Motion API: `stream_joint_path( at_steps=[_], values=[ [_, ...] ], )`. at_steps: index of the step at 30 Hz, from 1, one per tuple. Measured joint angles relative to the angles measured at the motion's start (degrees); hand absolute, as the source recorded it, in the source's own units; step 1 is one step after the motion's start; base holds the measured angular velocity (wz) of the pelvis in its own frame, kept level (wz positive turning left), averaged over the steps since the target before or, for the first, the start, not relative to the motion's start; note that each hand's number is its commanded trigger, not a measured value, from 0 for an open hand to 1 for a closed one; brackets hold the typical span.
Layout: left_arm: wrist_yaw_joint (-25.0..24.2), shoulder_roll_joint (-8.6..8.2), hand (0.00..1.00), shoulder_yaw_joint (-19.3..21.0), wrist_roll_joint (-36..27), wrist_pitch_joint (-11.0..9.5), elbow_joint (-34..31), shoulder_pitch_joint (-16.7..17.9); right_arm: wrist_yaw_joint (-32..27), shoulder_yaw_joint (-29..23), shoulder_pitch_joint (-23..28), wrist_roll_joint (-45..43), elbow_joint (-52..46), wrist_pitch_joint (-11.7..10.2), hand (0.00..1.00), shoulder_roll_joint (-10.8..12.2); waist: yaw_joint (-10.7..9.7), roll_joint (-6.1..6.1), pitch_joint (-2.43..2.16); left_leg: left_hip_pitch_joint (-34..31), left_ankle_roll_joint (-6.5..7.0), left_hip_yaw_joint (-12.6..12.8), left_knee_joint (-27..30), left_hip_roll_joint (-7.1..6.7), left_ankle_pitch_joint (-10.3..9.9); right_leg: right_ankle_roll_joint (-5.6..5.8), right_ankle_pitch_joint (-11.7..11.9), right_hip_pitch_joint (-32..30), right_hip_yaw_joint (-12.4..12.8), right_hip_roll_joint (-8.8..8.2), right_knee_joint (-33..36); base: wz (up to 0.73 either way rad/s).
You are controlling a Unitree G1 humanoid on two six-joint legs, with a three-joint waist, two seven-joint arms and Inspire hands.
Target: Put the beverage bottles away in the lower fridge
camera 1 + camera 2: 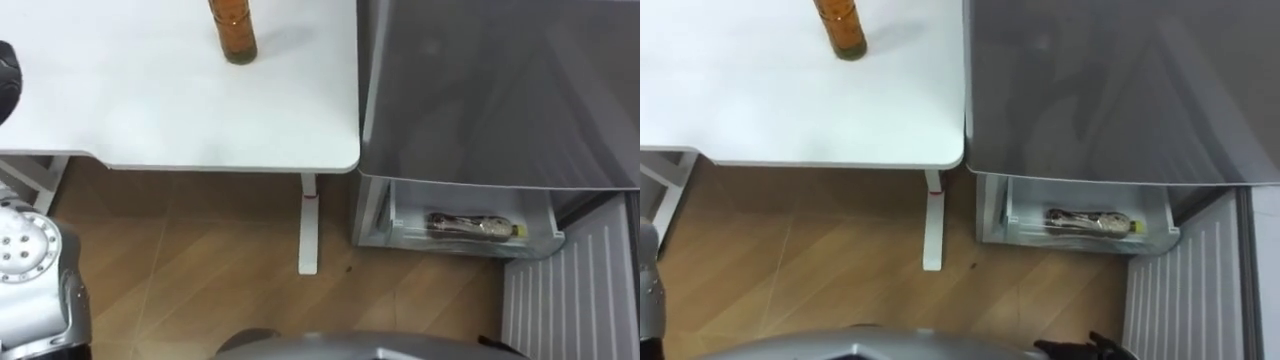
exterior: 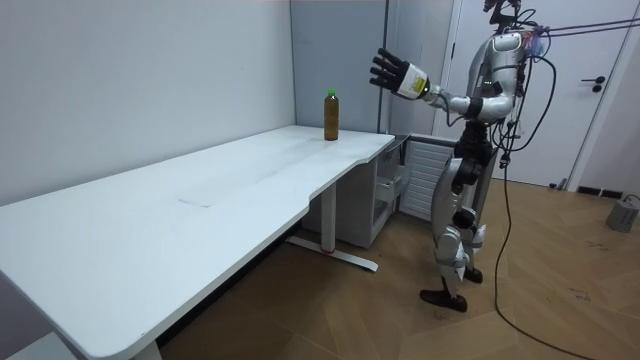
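Note:
An amber drink bottle [image 1: 232,35] with a green cap stands upright near the far corner of the white table [image 1: 180,110], next to the fridge. A second bottle [image 1: 470,226] lies on its side in the open lower fridge drawer [image 1: 540,245], below the grey fridge front [image 1: 500,90]. My left hand [image 2: 392,72] is raised in the air, open with fingers spread, above and short of the bottle [image 2: 331,113] on the table, touching nothing. Its dark edge shows at the left border [image 1: 5,80]. A dark bit of my right hand [image 1: 1090,348] peeks in at the bottom edge.
I stand on the wooden floor before the table's end and the fridge. The white table leg [image 1: 308,225] stands just left of the drawer. The opened fridge door's ribbed inside [image 1: 570,290] is at lower right. A small grey bin [image 2: 622,214] sits far off.

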Motion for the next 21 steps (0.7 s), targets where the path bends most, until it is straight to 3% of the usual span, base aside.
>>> stream_joint_path(
  at_steps=[5,12,15,21],
  values=[
    [-5.45,0.01,0.0,-1.38,-0.51,0.32,-1.35,-0.15,1.69,-1.18,-0.59,-0.71,0.79,0.22,0.0,-0.43,-0.85,-0.01,-0.04,0.12,0.0,-0.08,-0.09,0.01,0.0,-0.02,0.02,0.05,-0.04,0.0,0.11,0.0],
    [-13.28,0.01,0.0,-2.38,-0.52,3.68,-1.35,-1.65,2.84,-2.78,-1.2,-1.67,0.48,1.55,0.0,-0.6,-2.07,0.12,0.13,-0.17,0.0,0.01,-0.07,0.13,0.0,-0.04,0.03,-0.71,0.06,0.03,0.75,-0.03],
    [-16.57,0.01,0.0,-3.67,-0.54,4.19,-0.42,-2.04,2.94,-2.76,-1.3,-2.03,0.03,2.13,0.0,-0.59,-1.93,-0.05,0.13,-0.1,0.0,0.1,-0.07,0.16,0.0,-0.04,0.03,-0.72,0.13,0.03,0.87,0.0],
    [-23.32,0.01,0.0,-4.6,-1.44,8.49,1.61,-2.04,2.94,-2.75,-1.32,-2.05,-0.26,2.68,0.0,-0.62,-1.99,0.04,0.1,-0.35,0.01,0.1,0.06,0.19,-0.01,-0.05,0.04,-0.9,0.03,0.03,0.94,0.0]
  ],
)
